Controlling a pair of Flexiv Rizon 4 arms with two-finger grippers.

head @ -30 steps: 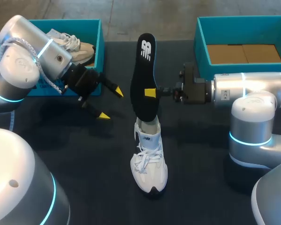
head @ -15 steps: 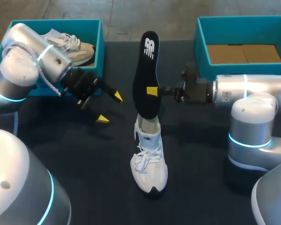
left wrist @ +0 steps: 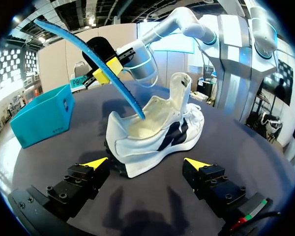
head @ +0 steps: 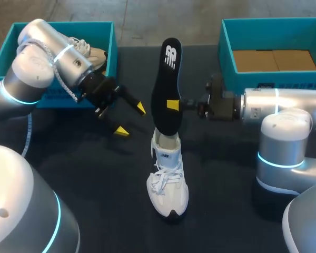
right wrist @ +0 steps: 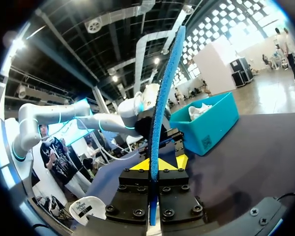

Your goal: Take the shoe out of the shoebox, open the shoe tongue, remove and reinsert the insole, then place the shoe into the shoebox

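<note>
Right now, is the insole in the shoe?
Mostly out: right gripper holds the insole upright, only its lower end inside the shoe.

Shoe (head: 167,179) at the middle of the table (head: 95,174), left box (head: 114,50) and right box (head: 225,47) at the far corners.
The shoe lies with its toe toward the near edge; the insole (head: 166,87) stands upright, its lower end in the shoe's heel, held from the right by the right gripper (head: 171,105). The left gripper (head: 131,120) is left of the insole, before the left box, in which a second shoe (head: 94,55) lies.
</note>
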